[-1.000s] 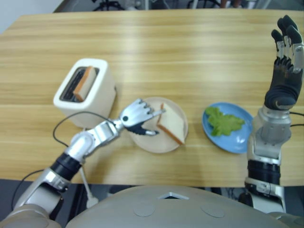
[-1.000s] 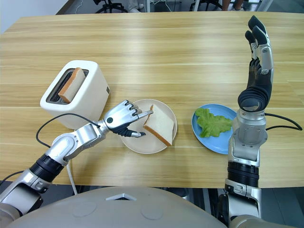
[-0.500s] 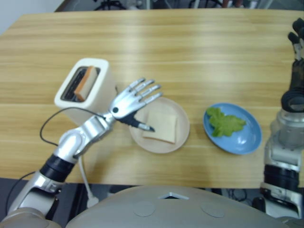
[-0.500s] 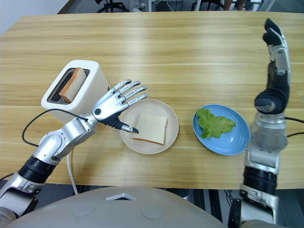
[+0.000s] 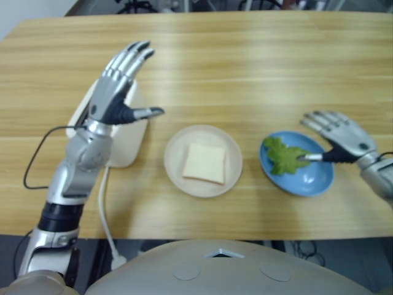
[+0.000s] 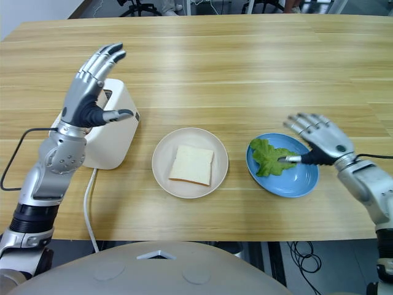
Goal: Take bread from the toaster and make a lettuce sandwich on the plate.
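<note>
**Left eye view.** The tabletop (image 5: 245, 61) carries three items in a row along its near edge.
- The toaster (image 5: 126, 142) stands towards the left edge.
- The round plate (image 5: 175, 179) sits at the middle of the near edge. One slice of bread (image 5: 204, 163) lies flat in its centre.
- The blue plate (image 5: 310, 184) sits towards the right edge, with the lettuce (image 5: 282, 157) on its left half.

The left hand (image 5: 113, 86) is raised above the toaster, fingers straight and spread, holding nothing.

The right hand (image 5: 341, 136) is low over the blue plate's right side. Its fingers are spread and nothing is grasped. The thumb tip is at the lettuce's right edge.

**Right eye view.** Layout is identical. A power cord (image 6: 91, 206) runs from the toaster over the near edge. The plates stand apart.
</note>
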